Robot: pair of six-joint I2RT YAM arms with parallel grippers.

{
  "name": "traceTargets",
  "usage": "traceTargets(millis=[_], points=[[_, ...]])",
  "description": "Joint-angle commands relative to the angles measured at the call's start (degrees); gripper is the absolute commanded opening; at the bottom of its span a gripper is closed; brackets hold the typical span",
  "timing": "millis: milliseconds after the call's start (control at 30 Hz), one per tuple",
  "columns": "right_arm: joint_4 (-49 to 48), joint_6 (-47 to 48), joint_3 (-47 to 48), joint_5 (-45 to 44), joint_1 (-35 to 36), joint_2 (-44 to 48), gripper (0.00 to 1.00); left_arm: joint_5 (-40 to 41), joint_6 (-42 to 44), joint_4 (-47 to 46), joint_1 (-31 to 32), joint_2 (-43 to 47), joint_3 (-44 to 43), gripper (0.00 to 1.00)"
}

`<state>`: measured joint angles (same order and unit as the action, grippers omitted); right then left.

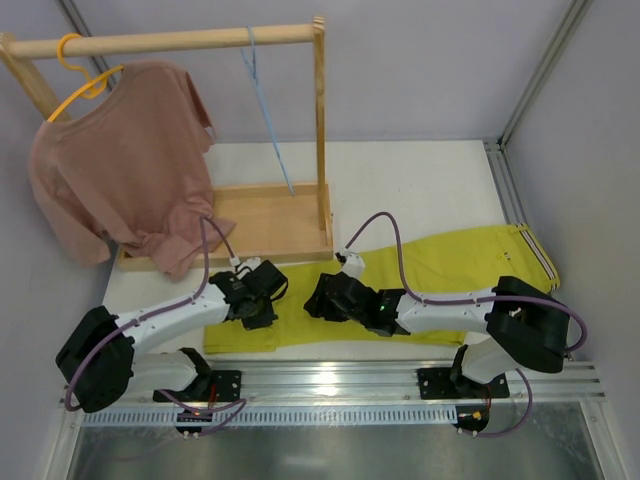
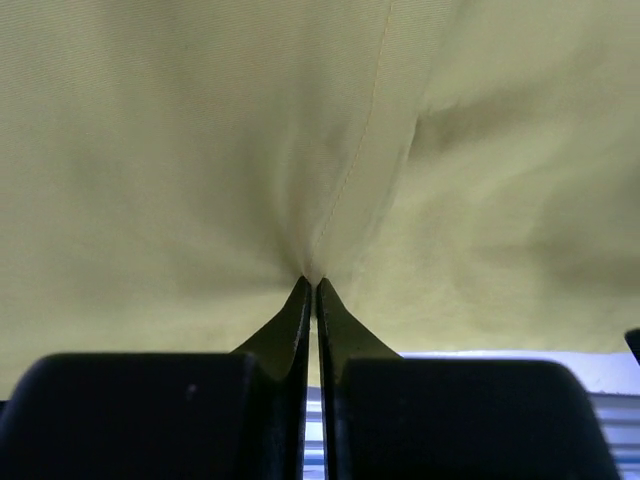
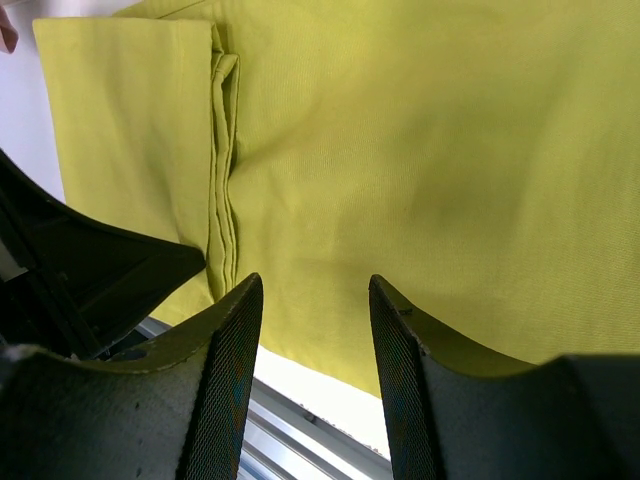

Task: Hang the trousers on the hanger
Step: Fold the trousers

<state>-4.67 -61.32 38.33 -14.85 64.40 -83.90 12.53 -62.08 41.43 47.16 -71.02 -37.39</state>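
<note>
The yellow-green trousers (image 1: 450, 260) lie flat along the near part of the table, waistband with striped trim at the right. My left gripper (image 1: 262, 308) is down on the left leg end. In the left wrist view it (image 2: 312, 282) is shut, pinching a puckered fold of the trousers (image 2: 200, 150). My right gripper (image 1: 322, 298) hovers low over the middle of the legs. In the right wrist view it (image 3: 312, 285) is open above the trousers (image 3: 420, 150) near their front edge, with nothing between the fingers. The light-blue hanger (image 1: 268, 110) hangs from the wooden rod, apart from both grippers.
A wooden rack has its rod (image 1: 170, 42) across the back and its tray base (image 1: 270, 225) just behind the left gripper. A dusty-pink T-shirt (image 1: 120, 170) hangs on a yellow hanger (image 1: 85, 85) at the left. A metal rail (image 1: 330, 380) runs along the near edge.
</note>
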Motion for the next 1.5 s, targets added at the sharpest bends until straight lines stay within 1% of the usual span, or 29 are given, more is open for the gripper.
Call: traceTargets(millis=[0, 167, 267, 300, 333, 367, 400, 433, 500, 600, 633, 700, 733, 800, 833, 900, 933, 1000, 1067, 1100, 1133, 1333, 1467], points=[[-1.93, 1.03, 1.66, -1.15, 0.02, -0.30, 0.50, -3.66, -0.14, 1.81, 0.48, 3.87, -1.11, 0.01], [-3.94, 1.20, 2.63, 0.96, 0.02, -1.79, 0.50, -5.85, -1.11, 1.55, 0.48, 6.60, 0.73, 0.01], [-4.74, 0.76, 4.03, 2.37, 0.11, -3.11, 0.51, -6.56, -1.28, 1.11, 0.48, 5.55, 1.35, 0.00], [-4.91, 0.59, 4.39, 2.81, 0.11, -3.37, 0.52, -6.56, -1.37, 1.28, 0.48, 5.02, 1.35, 0.02], [-5.35, 0.07, 5.17, 3.42, 0.20, -3.64, 0.54, -6.56, -1.72, 1.81, 0.48, 4.76, 1.26, 0.15], [-5.61, -0.20, 5.44, 3.69, 0.11, -4.16, 0.55, -6.38, -1.81, 1.99, 0.48, 4.58, 1.09, 0.24], [-5.70, -0.46, 5.70, 3.86, 0.11, -4.34, 0.56, -6.30, -1.81, 2.34, 0.48, 4.40, 1.00, 0.30], [-6.49, -1.51, 6.06, 4.13, 0.20, -4.69, 0.57, -5.95, -1.81, 2.95, 0.57, 4.32, 0.22, 0.37], [-8.33, -2.66, 6.76, 5.36, 0.20, -5.92, 0.59, -4.37, -2.07, 5.41, 0.57, 4.92, -1.80, 0.44], [-9.74, -4.51, 8.34, 6.76, 0.20, -8.99, 0.62, -0.60, -2.34, 10.50, 0.31, 6.77, -5.49, 0.50], [-9.83, -5.03, 8.78, 6.85, 0.37, -9.70, 0.62, 2.12, -2.17, 11.82, -0.04, 7.99, -8.46, 0.55], [-10.10, -5.13, 10.09, 6.85, 0.46, -12.15, 0.62, 4.33, -1.29, 15.16, -1.80, 9.06, -10.85, 0.60], [-10.10, -5.04, 10.45, 6.94, 0.46, -13.04, 0.63, 5.21, 0.11, 15.95, -4.42, 10.02, -12.17, 0.60], [-10.01, -4.51, 11.85, 6.77, 0.99, -15.14, 0.63, 5.04, 1.96, 16.75, -7.68, 11.25, -12.89, 0.61], [-9.49, -4.42, 12.47, 6.59, 1.16, -15.85, 0.62, 4.70, 2.84, 16.67, -11.35, 11.95, -13.15, 0.61], [-9.04, -4.68, 13.61, 6.42, 1.69, -17.60, 0.62, 3.73, 5.83, 16.14, -15.41, 14.24, -13.59, 0.62], [-9.13, -4.77, 13.79, 6.24, 2.04, -17.96, 0.62, 3.29, 6.97, 15.79, -19.78, 15.12, -13.68, 0.62], [-9.13, -4.86, 14.75, 5.72, 3.00, -19.45, 0.61, 0.84, 10.39, 14.48, -24.02, 16.62, -13.77, 0.63], [-9.13, -4.77, 15.55, 5.54, 3.62, -21.12, 0.61, -2.93, 13.20, 13.51, -31.22, 16.62, -14.11, 0.63], [-9.39, -4.69, 15.72, 5.54, 3.63, -21.13, 0.61, -4.26, 13.91, 13.50, -31.25, 16.36, -14.20, 0.63], [-9.83, -4.60, 15.81, 5.71, 3.97, -22.18, 0.60, -5.23, 14.53, 12.81, -33.68, 16.10, -14.12, 0.63], [-9.49, -4.25, 18.71, 5.45, 4.59, -26.31, 0.57, -11.56, 17.00, 9.73, -39.67, 13.90, -12.98, 0.63], [-7.99, -4.07, 20.65, 4.83, 4.86, -28.07, 0.54, -12.36, 17.61, 8.93, -41.00, 13.37, -13.15, 0.63]])
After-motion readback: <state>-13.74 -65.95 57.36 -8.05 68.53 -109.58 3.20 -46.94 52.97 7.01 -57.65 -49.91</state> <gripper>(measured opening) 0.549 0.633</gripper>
